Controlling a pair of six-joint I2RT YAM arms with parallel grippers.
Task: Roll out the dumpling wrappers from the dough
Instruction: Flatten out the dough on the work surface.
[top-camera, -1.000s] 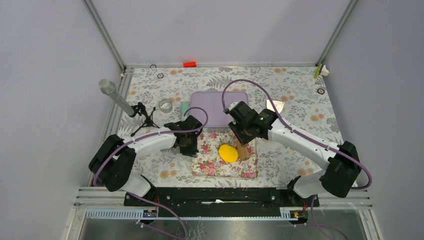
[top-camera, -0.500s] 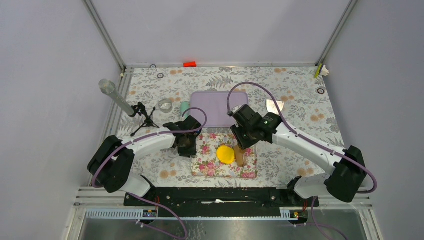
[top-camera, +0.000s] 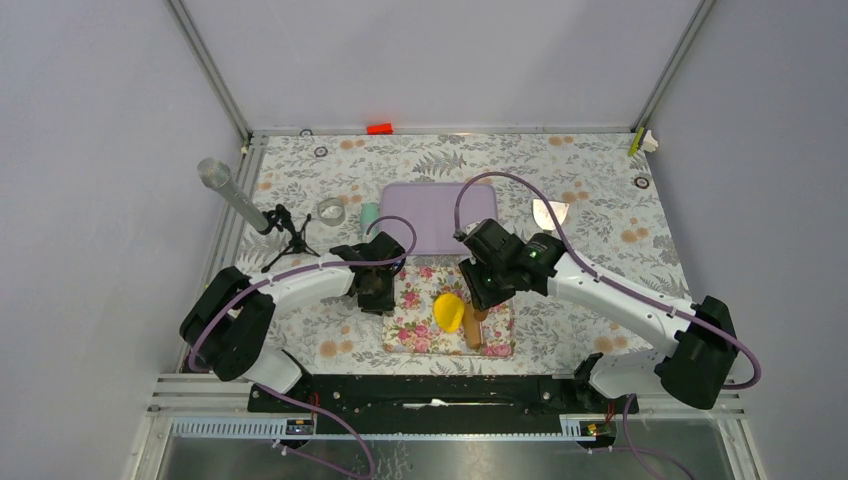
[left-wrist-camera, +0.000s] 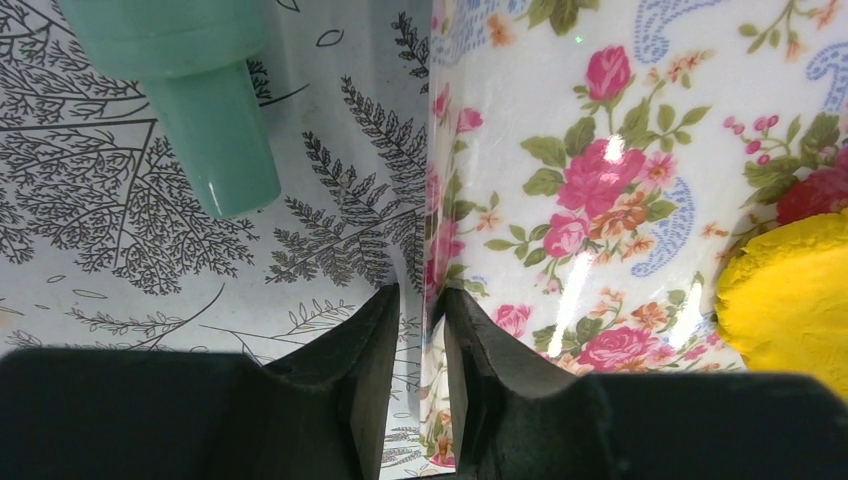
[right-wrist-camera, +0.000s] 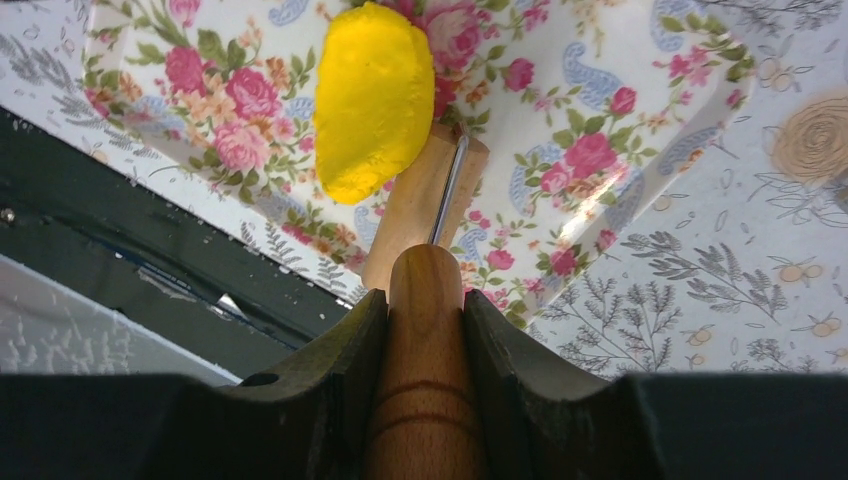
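Note:
The dough (top-camera: 450, 310) is a thick yellow lump on the floral mat (top-camera: 420, 335). It also shows in the right wrist view (right-wrist-camera: 375, 100) and at the edge of the left wrist view (left-wrist-camera: 790, 300). My right gripper (top-camera: 483, 288) (right-wrist-camera: 425, 300) is shut on the handle of a wooden rolling pin (right-wrist-camera: 420, 205), whose roller lies against the lump's right side. My left gripper (top-camera: 378, 292) (left-wrist-camera: 422, 295) sits low at the mat's left edge (left-wrist-camera: 432, 200), its jaws a narrow gap apart with that edge running between them. No dumpling wrappers are in view.
A teal tool (left-wrist-camera: 200, 110) lies just left of the mat. Behind the mat stand a lilac tray (top-camera: 440, 215), a clear ring (top-camera: 331, 210), a metal scraper (top-camera: 550, 212) and a microphone on a tripod (top-camera: 240, 200). The black base rail (top-camera: 430, 390) runs along the near edge.
My right gripper has drawn the rolling pin toward the near edge and slightly left, against the dough. My left gripper's jaws have parted a little at the mat's edge.

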